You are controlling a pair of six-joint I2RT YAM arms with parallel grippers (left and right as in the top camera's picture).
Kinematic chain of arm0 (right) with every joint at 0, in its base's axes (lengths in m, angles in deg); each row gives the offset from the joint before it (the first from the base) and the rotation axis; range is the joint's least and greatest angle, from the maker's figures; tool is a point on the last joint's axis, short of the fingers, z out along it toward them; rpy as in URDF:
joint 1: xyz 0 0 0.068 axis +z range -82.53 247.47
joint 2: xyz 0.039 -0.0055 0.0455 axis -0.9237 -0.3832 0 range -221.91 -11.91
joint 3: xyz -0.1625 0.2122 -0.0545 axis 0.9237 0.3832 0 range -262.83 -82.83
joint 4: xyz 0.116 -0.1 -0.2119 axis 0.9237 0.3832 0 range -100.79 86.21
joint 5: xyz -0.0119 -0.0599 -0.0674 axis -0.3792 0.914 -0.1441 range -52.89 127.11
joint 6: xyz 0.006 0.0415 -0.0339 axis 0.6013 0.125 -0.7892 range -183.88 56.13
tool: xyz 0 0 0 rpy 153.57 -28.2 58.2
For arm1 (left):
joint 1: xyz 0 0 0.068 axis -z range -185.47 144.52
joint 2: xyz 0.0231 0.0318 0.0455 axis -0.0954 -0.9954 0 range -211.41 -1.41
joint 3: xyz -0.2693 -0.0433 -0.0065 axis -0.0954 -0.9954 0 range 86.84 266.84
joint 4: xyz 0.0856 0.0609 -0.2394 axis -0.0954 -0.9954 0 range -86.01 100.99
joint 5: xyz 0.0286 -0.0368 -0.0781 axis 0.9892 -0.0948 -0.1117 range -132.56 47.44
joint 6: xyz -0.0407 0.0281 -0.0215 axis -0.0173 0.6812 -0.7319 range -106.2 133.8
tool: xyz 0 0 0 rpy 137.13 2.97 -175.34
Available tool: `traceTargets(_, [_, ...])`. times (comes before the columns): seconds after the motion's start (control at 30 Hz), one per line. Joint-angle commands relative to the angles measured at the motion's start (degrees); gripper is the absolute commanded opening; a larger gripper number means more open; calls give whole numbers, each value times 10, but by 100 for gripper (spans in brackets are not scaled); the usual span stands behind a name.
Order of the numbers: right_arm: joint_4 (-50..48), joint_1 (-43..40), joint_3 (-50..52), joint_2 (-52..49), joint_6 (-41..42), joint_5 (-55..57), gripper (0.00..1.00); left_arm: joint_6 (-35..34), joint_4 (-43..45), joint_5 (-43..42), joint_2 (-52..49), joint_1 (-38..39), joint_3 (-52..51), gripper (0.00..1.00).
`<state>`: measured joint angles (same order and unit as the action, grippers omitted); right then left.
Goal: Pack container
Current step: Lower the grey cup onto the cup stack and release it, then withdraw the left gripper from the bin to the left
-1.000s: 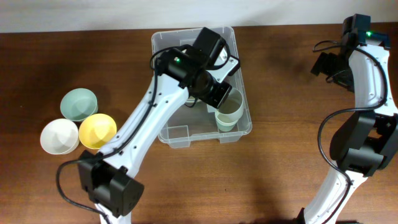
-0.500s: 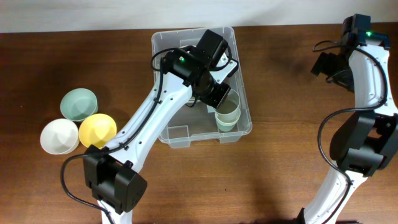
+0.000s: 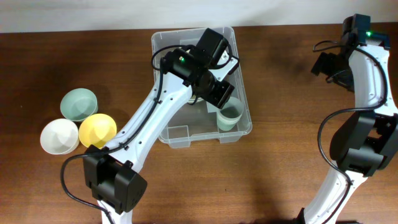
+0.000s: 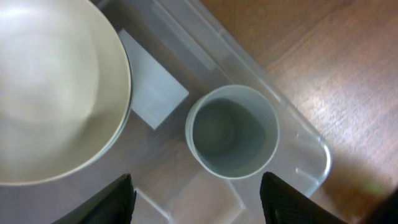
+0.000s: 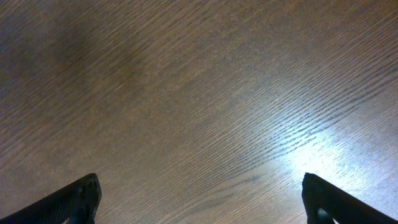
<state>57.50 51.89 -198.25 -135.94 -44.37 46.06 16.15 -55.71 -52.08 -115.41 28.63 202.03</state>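
Clear container [image 3: 193, 127] sitting centre-back on counter [image 3: 298, 124], holding cup [image 4: 232, 132] and bowl [image 4: 50, 87]. Above cup, left fingers [image 4: 118, 202] hovering spread, gripping nothing; right fingers [image 5: 74, 202] gaping over counter. Container likely light, slick, flexing: pinching rim looking safest.

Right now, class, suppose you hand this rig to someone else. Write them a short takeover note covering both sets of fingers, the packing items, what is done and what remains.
Left gripper: fingers open, empty, above the grey-green cup.
Right gripper: fingers open, empty, over the wooden table, away from the work.
The container holds the cup, upright near a corner, and a cream bowl.
Done: those two are packed.
Left: the green bowl, yellow bowl and white bowl sit on the table left of the container; probably pack them next.
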Motion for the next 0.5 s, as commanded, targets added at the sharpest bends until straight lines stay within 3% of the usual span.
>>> traceTargets(0.0, [0, -3, -1, 0, 3, 3, 99, -30, 11, 11, -7, -6, 11, 66])
traceTargets(0.17, [0, -3, -1, 0, 3, 3, 99, -101, -2, 46, -4, -50, 35, 66])
traceTargets(0.37, [0, -3, -1, 0, 3, 3, 99, -222, -91, 156, 10, -146, 79, 66])
traceTargets(0.47, [0, -3, -1, 0, 3, 3, 99, -247, -139, 211, 19, -199, 85, 66])
